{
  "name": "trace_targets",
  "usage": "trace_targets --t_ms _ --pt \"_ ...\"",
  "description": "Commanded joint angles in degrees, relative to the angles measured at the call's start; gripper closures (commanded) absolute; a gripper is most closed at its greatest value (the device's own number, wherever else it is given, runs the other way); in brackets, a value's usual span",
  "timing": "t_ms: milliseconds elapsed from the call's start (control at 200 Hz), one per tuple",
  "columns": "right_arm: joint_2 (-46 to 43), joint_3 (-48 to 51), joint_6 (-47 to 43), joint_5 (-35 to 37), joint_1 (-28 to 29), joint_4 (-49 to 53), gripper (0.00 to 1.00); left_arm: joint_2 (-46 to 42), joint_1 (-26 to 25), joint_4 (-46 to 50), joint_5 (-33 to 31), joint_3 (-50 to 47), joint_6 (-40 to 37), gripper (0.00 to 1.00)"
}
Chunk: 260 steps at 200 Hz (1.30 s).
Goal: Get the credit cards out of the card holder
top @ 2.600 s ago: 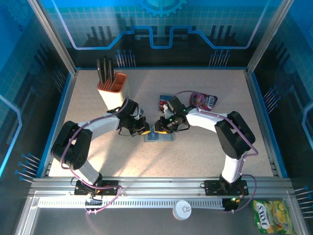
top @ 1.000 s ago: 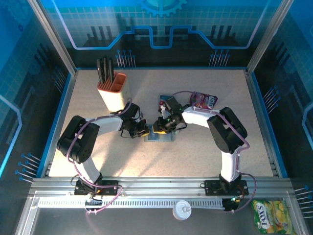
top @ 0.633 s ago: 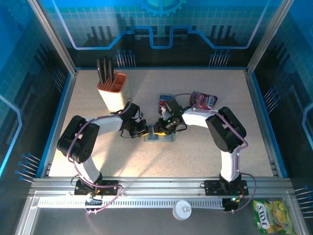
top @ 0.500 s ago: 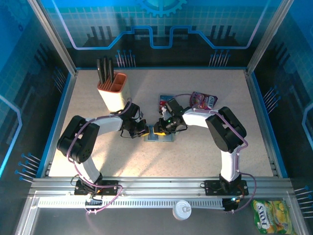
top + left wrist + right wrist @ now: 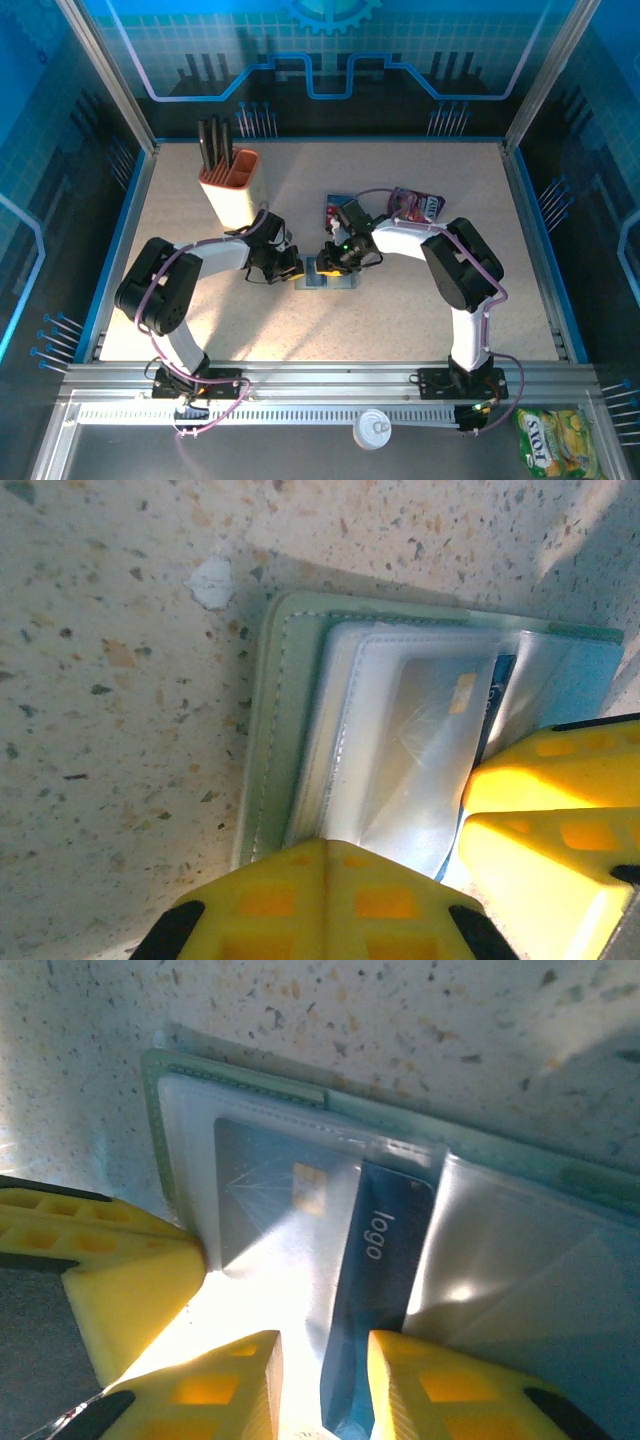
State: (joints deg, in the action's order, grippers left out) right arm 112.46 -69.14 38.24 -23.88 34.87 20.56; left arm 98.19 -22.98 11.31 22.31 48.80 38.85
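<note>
The card holder (image 5: 328, 277) lies open on the table, grey-green with clear sleeves (image 5: 270, 730) (image 5: 520, 1160). My left gripper (image 5: 294, 266) (image 5: 325, 880) is shut, and its tips are at the holder's left edge. My right gripper (image 5: 326, 262) (image 5: 325, 1380) is open over the holder's middle. A dark blue credit card (image 5: 385, 1250) marked "logo" sticks part-way out of a sleeve and stands between the fingers, close against the right finger (image 5: 430, 1380). A grey card (image 5: 270, 1190) (image 5: 430, 740) lies inside the left sleeve. A red and blue card (image 5: 334, 208) lies on the table behind.
An orange-and-cream cup (image 5: 230, 187) with black-handled knives stands at the back left. A pink snack pouch (image 5: 417, 205) lies at the back right, near the right arm's forearm. The two grippers almost touch over the holder.
Since the earliest frame both arms have drawn in closer over the holder. Over the last second the right gripper has moved slightly.
</note>
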Motion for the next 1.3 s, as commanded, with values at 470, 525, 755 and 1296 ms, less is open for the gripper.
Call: trace_targets --t_ms 470,525,755,1296 --pt "-5.3 1.9 0.8 0.9 -0.2 1.4 0.68 -3.1 -0.3 5.6 2.0 3.4 -0.6 1.00" --pt "-5.3 2.4 1.2 0.5 -0.3 0.8 0.68 -2.6 -0.7 6.1 2.4 4.2 -0.9 1.00" --pt "-5.1 3.2 1.7 0.0 -0.6 0.1 0.68 0.3 -1.7 6.4 1.4 5.3 -1.6 1.00" --pt "-3.0 2.4 1.8 -1.3 -0.9 -0.5 0.68 2.6 -1.8 7.8 -1.7 4.5 -2.5 1.00"
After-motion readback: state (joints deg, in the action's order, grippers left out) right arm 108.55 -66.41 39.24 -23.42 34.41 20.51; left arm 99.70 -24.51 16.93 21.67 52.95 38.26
